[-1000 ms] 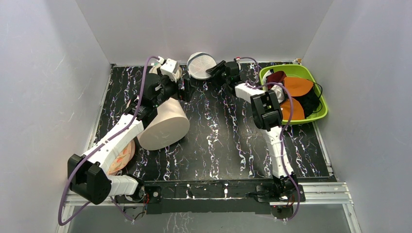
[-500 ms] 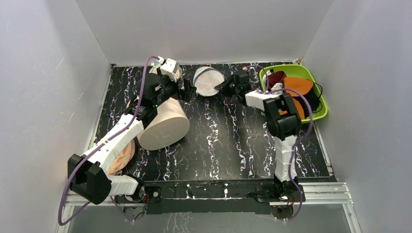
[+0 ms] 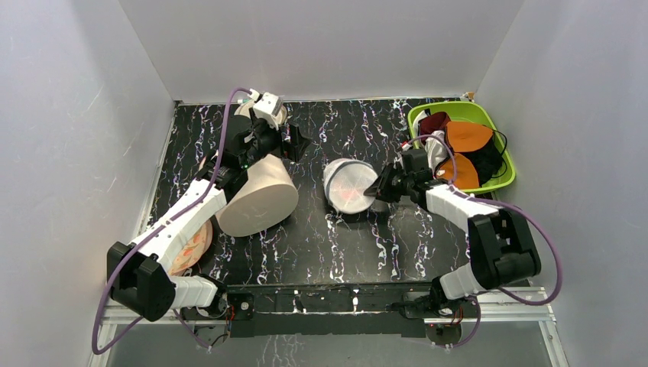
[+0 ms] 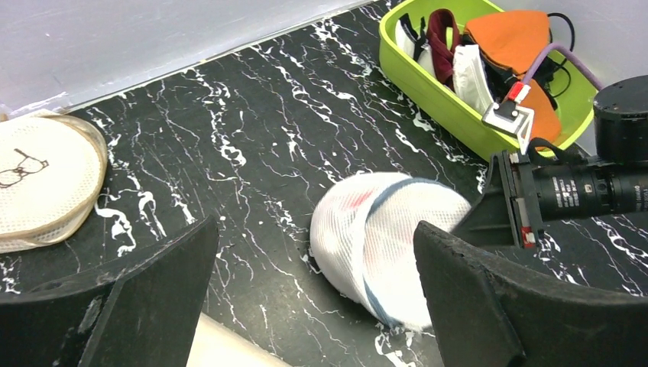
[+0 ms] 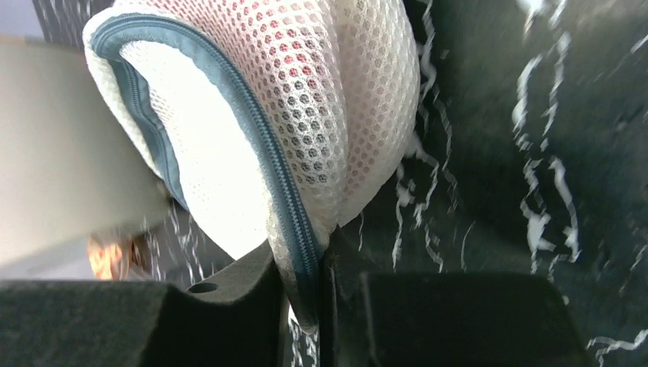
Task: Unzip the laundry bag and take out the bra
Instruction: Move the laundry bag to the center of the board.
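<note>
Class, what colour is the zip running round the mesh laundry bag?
Grey-blue zip, clearest in the right wrist view.

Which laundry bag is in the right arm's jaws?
The small white mesh laundry bag mid-table: the right jaws pinch its grey zipped rim. The cream cylinder and flat beige disc are ungripped.

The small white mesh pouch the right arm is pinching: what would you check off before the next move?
1. Right gripper shut on the zipped rim of the small round white mesh laundry bag: ok.
2. Grey-blue zip opened: not ok; the visible stretch is closed.
3. Zip pull found: cannot tell; none shows.
4. Bright red bra inside the bag: ok; red shows through the mesh.
5. Left gripper open and empty, ready to help: ok.
6. Only bare black marbled table between the left gripper and the bag: ok.
</note>
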Robot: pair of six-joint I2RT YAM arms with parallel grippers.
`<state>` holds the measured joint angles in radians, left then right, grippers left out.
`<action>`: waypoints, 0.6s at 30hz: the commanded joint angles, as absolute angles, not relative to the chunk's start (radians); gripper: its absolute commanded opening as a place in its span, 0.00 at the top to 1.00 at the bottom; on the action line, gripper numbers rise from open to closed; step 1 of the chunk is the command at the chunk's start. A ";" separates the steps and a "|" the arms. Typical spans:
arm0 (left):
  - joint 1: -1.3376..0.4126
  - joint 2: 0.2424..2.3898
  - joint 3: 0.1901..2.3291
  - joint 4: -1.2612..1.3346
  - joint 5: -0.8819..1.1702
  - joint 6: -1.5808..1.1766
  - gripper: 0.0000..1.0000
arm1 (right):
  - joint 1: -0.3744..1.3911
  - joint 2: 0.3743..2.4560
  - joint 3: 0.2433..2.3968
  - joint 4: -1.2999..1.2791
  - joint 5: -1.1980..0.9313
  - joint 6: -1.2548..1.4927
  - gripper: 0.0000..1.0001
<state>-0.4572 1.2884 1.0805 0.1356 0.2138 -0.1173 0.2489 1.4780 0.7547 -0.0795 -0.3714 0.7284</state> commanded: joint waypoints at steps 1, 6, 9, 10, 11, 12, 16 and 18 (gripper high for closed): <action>-0.455 1.296 1.088 0.181 0.291 -0.135 0.02 | 0.256 1.348 0.735 -0.177 -0.506 0.586 0.85; -0.475 1.302 1.078 0.183 0.324 -0.103 0.02 | 0.255 1.268 0.755 -0.246 -0.606 0.528 0.84; -0.503 1.305 1.078 0.171 0.332 -0.058 0.02 | 0.256 1.290 0.817 -0.357 -0.612 0.467 0.83; -0.515 1.305 1.078 0.166 0.334 -0.048 0.02 | 0.255 1.308 0.841 -0.398 -0.589 0.452 0.82; -0.530 1.304 1.077 0.162 0.334 -0.029 0.02 | 0.254 1.334 0.872 -0.454 -0.533 0.443 0.81; -0.549 1.304 1.074 0.161 0.331 -0.015 0.02 | 0.251 1.373 0.921 -0.529 -0.461 0.433 0.78; -0.612 1.308 1.047 0.168 0.334 0.052 0.02 | 0.230 1.391 1.014 -0.626 -0.239 0.423 0.59; -0.648 1.317 1.036 0.164 0.334 0.091 0.06 | 0.228 1.363 1.035 -0.607 -0.177 0.425 0.46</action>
